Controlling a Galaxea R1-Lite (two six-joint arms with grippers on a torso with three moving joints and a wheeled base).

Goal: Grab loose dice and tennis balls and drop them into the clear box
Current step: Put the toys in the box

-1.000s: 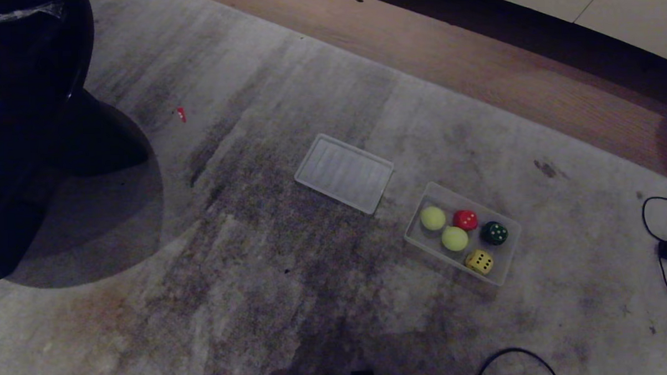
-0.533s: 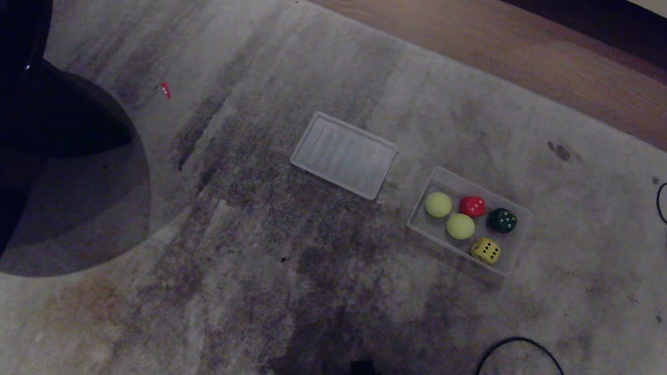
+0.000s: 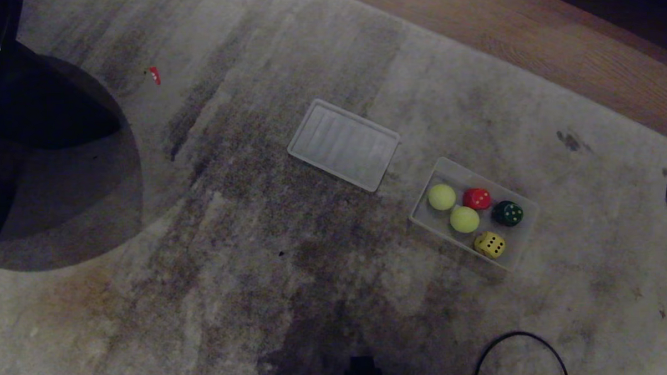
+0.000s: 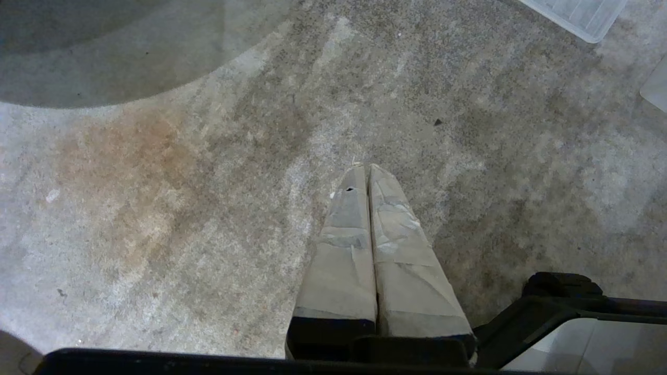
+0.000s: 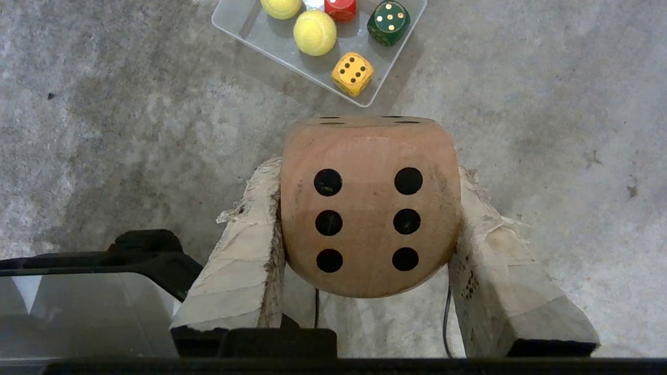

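We are looking down on a large grey, mottled carpet (image 3: 214, 258), and we are taking the small clear rectangular plastic box (image 3: 516, 259) on it as our landmark. Just beside the box, to the left, the flat ribbed translucent lid (image 3: 344, 144) is lying apart from it.

Inside the box, two fuzzy yellow-green tennis balls (image 3: 441, 196) are sitting next to the red die (image 3: 477, 198), the dark green die (image 3: 507, 213) and the yellow die (image 3: 490, 244). We judge that five of the six pieces are already stowed.

The last piece, the tan wooden die (image 5: 370, 208), is being gripped between the padded fingers of our right hand (image 5: 371, 172), six pips facing the wrist camera, well above the carpet and short of the box. Our left hand (image 4: 362, 172) is hanging with its fingers pressed together, empty, over bare carpet away from the box.

What we think is remaining: carrying the wooden die over the box and letting it go.
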